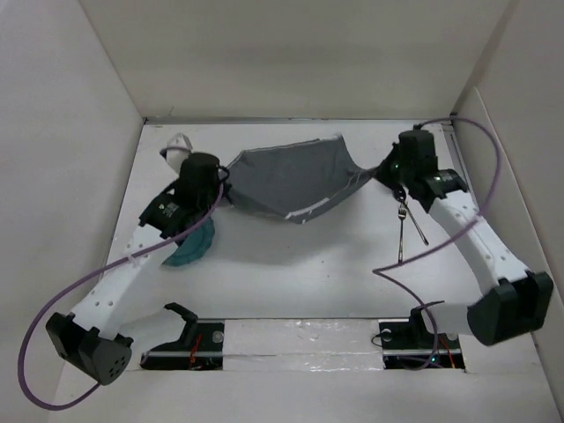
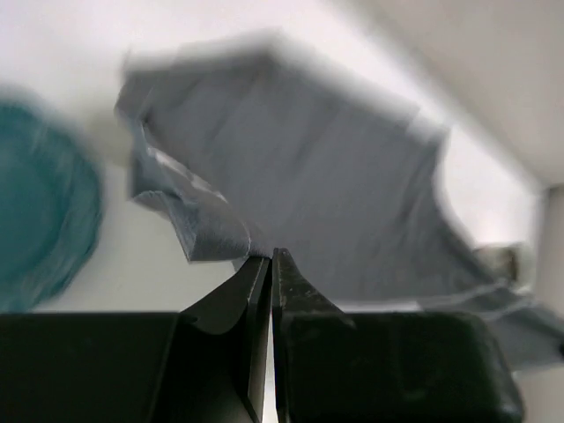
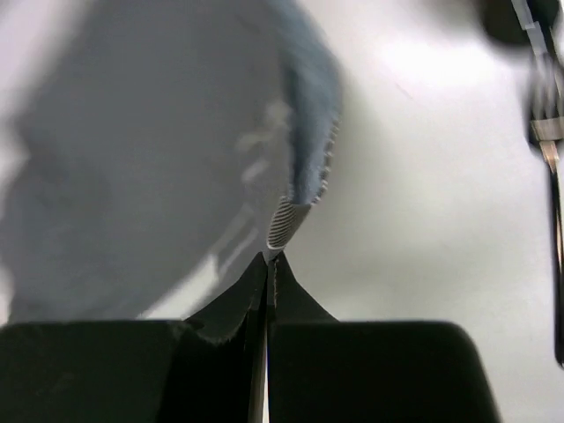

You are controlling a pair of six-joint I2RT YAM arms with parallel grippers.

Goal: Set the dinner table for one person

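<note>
A dark grey cloth mat (image 1: 295, 176) with white stripes hangs stretched between both grippers above the white dinner table (image 1: 291, 273). My left gripper (image 1: 220, 185) is shut on the mat's left corner (image 2: 220, 238); its tips (image 2: 270, 257) pinch the cloth. My right gripper (image 1: 386, 172) is shut on the mat's right striped corner (image 3: 291, 216), with its tips (image 3: 267, 258) closed on it. A teal plate (image 1: 192, 247) lies under the left arm and also shows in the left wrist view (image 2: 40, 203). Cutlery (image 1: 404, 225) lies on the table below the right gripper.
A white cup-like object (image 1: 179, 147) sits at the table's back left. White walls enclose the table on three sides. The cutlery also shows at the right edge of the right wrist view (image 3: 548, 141). Purple cables loop beside both arms.
</note>
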